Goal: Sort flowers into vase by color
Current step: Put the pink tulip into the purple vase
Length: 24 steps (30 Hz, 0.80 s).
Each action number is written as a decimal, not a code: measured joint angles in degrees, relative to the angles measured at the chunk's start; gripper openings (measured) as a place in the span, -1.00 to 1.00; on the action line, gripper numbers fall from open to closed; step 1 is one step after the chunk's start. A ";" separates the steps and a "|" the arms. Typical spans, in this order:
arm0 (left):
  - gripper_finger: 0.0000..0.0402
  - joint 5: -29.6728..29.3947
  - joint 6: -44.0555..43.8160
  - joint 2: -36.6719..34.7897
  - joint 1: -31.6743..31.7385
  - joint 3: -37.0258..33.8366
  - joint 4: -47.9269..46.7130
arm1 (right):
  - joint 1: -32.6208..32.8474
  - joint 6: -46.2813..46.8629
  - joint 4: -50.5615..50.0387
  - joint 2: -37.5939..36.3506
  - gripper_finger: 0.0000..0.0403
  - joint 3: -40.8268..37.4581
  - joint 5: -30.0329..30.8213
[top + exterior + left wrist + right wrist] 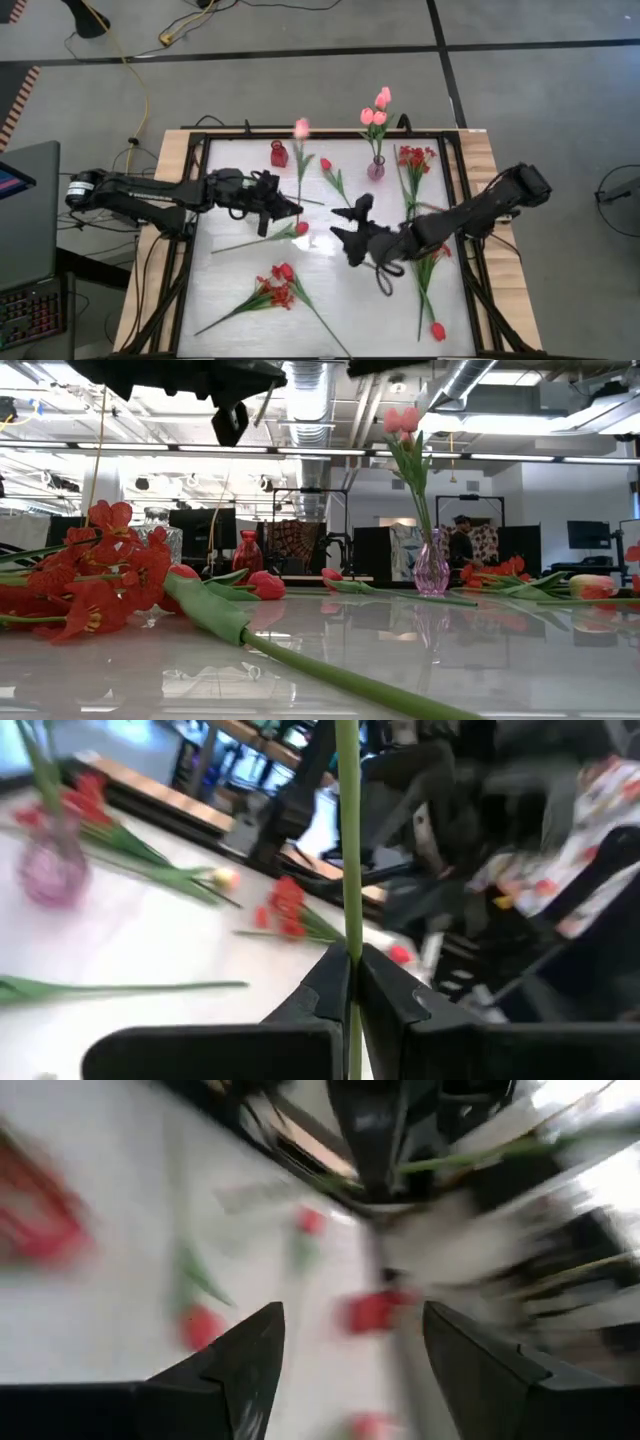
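Note:
My left gripper (pixel 287 207) (pixel 350 982) is shut on a pink tulip (pixel 302 128), whose bloom points toward the far edge near a small red vase (pixel 279 154). My right gripper (pixel 347 227) (pixel 350 1370) hangs open over the table's middle, touching nothing. A pink glass vase (pixel 376 168) (pixel 432 565) stands upright holding pink tulips (pixel 375 110) (pixel 403 422). Red tulips (pixel 302 228) (pixel 325 164) (pixel 437 330) and red sprays (pixel 280 287) (pixel 415 157) lie flat on the tabletop. My left gripper pinches the pink tulip's green stem (pixel 349 935) between its two fingers, in the stem's lower part. The stem runs on straight past the fingertips to the bloom (pixel 302 128). The flower seems lifted off the table; its lower end sticks out past the gripper's fingers.
A third red spray (pixel 430 252) lies under the right arm. In the low view a red spray (pixel 100 575) and a long green stem (pixel 300 655) lie close to the near edge. A dark frame (pixel 195 200) rims the white tabletop. Cables lie on the floor beyond.

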 joint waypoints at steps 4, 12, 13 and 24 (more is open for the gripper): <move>-1.00 -1.39 7.54 -0.04 -0.78 0.00 1.03 | -5.95 14.98 3.30 -2.97 0.32 -0.89 -24.45; -1.00 -1.71 23.53 0.33 -5.88 0.00 1.91 | -14.21 12.67 25.90 -8.19 0.32 -11.82 -39.85; -1.00 -2.09 24.78 0.33 -6.66 0.00 1.93 | -15.04 12.88 31.30 -8.89 0.32 -13.84 -39.87; -1.00 -8.14 29.38 5.75 -8.53 0.00 10.32 | -16.29 17.04 60.00 1.02 0.31 -19.30 -47.42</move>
